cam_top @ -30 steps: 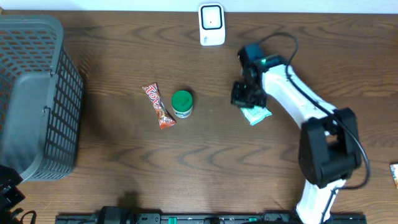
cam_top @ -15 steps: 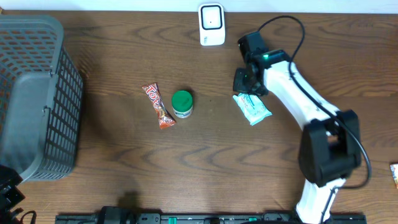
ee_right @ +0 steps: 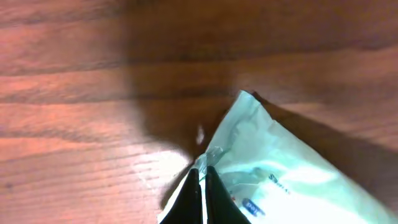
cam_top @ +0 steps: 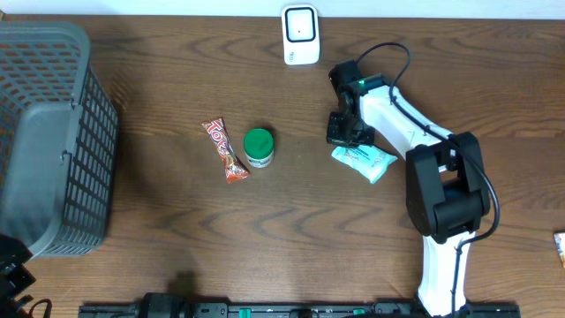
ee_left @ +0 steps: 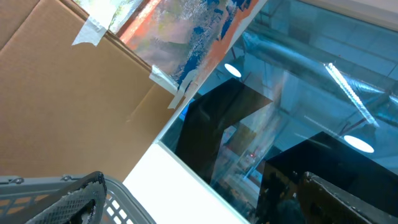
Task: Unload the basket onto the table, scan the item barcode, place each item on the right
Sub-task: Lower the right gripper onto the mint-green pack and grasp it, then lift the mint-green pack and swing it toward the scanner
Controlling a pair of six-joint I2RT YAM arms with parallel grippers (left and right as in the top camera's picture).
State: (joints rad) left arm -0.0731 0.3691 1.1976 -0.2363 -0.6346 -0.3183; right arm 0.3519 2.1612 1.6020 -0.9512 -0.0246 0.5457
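Wooden table (cam_top: 177, 230) carries a scanner (cam_top: 300, 35) at its far edge. The right gripper (ee_right: 200, 179) is pinched shut on the pale packet (ee_right: 286, 168) at its edge, presumably about to let it go on the table. The left gripper idles aside, wide open and empty.

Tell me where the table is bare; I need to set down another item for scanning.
Barest: the front strip of table below the candy bar, green-lidded jar and mint packet. Also free: between the basket and the candy bar. Crowded: near the scanner, where the right gripper sits at the packet.
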